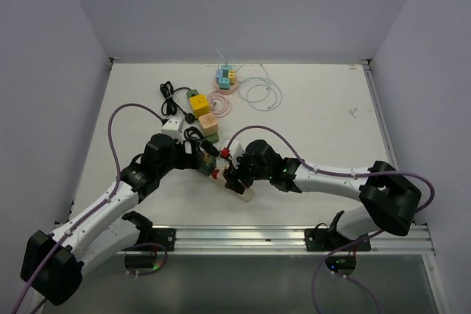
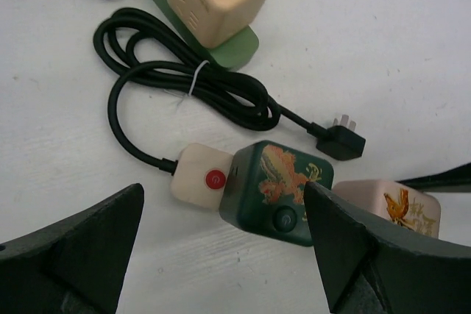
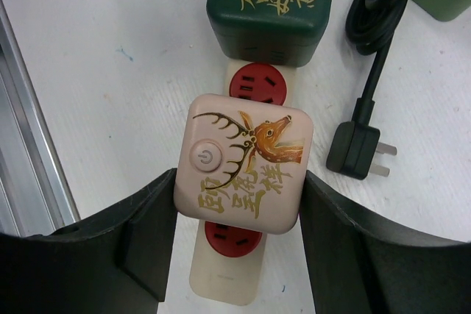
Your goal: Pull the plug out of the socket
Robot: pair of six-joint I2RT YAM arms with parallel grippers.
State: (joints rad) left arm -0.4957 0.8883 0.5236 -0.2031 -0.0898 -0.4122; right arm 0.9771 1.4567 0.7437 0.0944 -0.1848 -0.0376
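A cream power strip (image 3: 227, 277) with red sockets lies on the white table. A dark green cube plug (image 3: 268, 5) and a pink cube plug with a deer picture (image 3: 243, 163) sit in it. My right gripper (image 3: 239, 207) is shut on the pink plug, one finger on each side. In the top view the right gripper (image 1: 234, 180) covers that plug. My left gripper (image 2: 223, 215) is open and hovers over the strip's button end (image 2: 200, 176) and the green plug (image 2: 278, 193), touching neither. In the top view the left gripper (image 1: 204, 161) is just left of the right one.
A coiled black cable (image 2: 184, 79) ends in a loose black plug (image 2: 342, 141) beside the strip. A green strip with beige and yellow cubes (image 1: 202, 112) lies behind. A pastel strip (image 1: 226, 77) sits at the back. The metal rail (image 1: 294, 237) runs along the near edge.
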